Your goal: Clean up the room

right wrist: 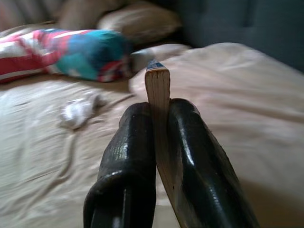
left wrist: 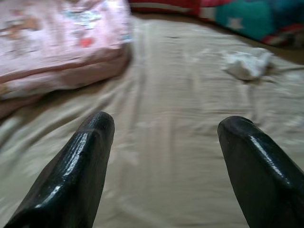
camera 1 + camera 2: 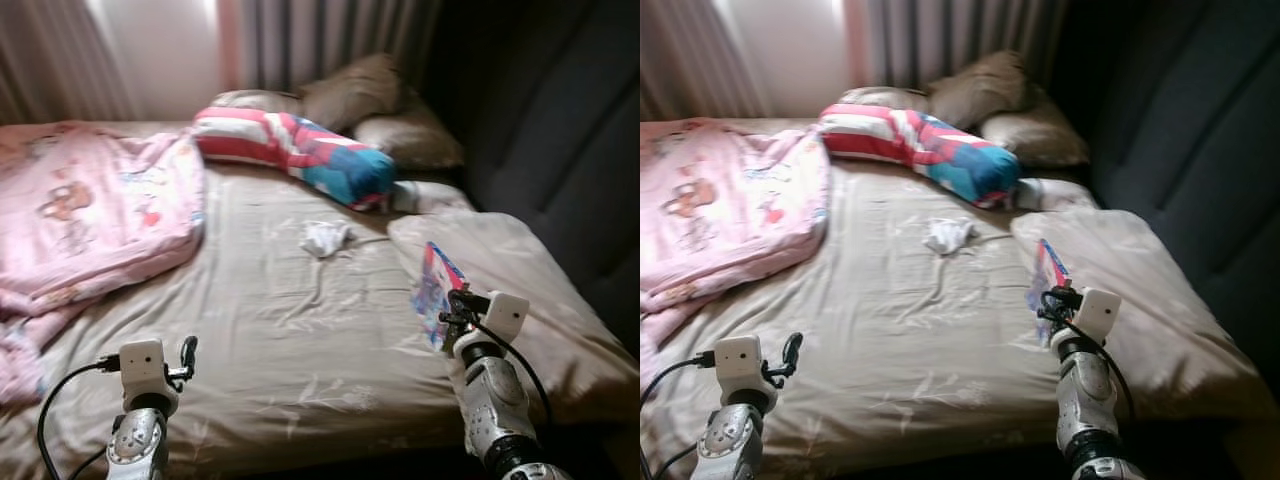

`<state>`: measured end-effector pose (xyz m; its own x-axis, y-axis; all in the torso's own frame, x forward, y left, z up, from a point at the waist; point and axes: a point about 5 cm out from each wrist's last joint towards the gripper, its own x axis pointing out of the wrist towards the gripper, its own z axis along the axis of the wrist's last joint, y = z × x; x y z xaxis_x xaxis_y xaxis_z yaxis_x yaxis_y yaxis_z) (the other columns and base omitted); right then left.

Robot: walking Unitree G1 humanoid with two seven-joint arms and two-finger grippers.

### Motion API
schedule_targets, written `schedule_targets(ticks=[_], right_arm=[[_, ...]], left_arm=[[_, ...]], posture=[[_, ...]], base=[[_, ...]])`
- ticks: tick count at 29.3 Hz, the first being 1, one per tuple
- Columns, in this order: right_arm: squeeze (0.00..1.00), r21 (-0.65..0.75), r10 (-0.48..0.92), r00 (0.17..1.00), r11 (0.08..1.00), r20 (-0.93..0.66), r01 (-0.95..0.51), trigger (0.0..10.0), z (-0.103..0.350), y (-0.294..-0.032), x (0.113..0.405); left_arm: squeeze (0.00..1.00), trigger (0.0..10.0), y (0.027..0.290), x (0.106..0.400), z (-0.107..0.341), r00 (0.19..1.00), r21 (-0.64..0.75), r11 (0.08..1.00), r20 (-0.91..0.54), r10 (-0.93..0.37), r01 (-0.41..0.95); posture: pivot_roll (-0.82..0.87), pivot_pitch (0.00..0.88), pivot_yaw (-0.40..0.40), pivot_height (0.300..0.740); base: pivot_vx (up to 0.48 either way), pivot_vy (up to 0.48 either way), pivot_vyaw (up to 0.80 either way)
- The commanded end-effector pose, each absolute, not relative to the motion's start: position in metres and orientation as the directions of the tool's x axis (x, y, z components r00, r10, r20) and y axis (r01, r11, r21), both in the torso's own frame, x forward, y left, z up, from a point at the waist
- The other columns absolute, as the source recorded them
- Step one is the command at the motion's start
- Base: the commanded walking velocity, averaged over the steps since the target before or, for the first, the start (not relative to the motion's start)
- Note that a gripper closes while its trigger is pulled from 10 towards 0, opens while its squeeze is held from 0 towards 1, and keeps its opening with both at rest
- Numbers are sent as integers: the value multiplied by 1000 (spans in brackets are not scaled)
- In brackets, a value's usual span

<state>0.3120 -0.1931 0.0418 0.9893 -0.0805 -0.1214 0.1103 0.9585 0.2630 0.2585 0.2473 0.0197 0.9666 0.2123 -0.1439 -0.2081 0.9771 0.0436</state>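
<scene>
Spreading across the view, the bed (image 3: 300,340) carries a pink blanket (image 3: 90,210) and a crumpled white cloth (image 3: 325,237) mid-sheet. Right gripper (image 3: 447,312) is clamped on an upright book (image 3: 437,285); left gripper (image 3: 187,355), fingers apart, is above the sheet.

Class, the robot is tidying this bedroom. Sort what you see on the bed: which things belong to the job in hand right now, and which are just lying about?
In hand:
- book, clamped in the right gripper
- left gripper, open above the sheet

Lying about:
- white crumpled cloth
- pink blanket
- striped bolster
- brown pillows
</scene>
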Motion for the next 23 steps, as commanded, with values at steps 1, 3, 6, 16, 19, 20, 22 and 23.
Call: schedule_targets(ticks=[1, 3, 6, 16, 19, 20, 22, 23], right_arm=[[0, 259, -75, 993, 961, -88, 96, 10000, 49, -193, 317], [0, 258, -73, 994, 962, -86, 93, 10000, 50, -192, 317], [0, 257, -66, 994, 962, -87, 87, 10000, 49, -191, 317], [0, 265, -11, 995, 964, -100, 38, 10000, 46, -184, 316], [0, 254, 1, 995, 967, -99, 24, 10000, 46, -182, 316], [0, 243, 3, 995, 970, -98, 21, 10000, 47, -182, 316], [0, 239, 5, 995, 971, -96, 18, 10000, 47, -182, 317], [0, 227, 10, 996, 974, -93, 11, 10000, 47, -182, 317]], left_arm=[[0, 10000, 244, 260, 19, 968, 41, 979, -146, 204, -200], [0, 10000, 244, 261, 20, 968, 41, 979, -145, 204, -200], [0, 10000, 243, 262, 20, 968, 37, 979, -144, 203, -200], [0, 10000, 240, 262, 20, 970, 30, 981, -145, 194, -192], [0, 10000, 240, 263, 20, 971, 31, 981, -146, 192, -189], [0, 10000, 239, 263, 19, 971, 35, 982, -146, 190, -186], [0, 10000, 239, 263, 19, 971, 37, 982, -147, 190, -186], [0, 10000, 238, 263, 19, 971, 41, 982, -148, 190, -186]], posture=[[93, 31, -66, 699], [94, 27, -65, 699], [94, 27, -65, 699], [95, 26, -65, 699], [94, 26, -65, 699], [94, 26, -65, 699], [94, 26, -65, 699], [95, 27, -66, 699]], base=[[0, 0, -581], [0, 0, -291], [0, 0, 0], [0, 0, 0], [0, 0, 0], [0, 0, 0], [0, 0, 0], [0, 0, 0]])
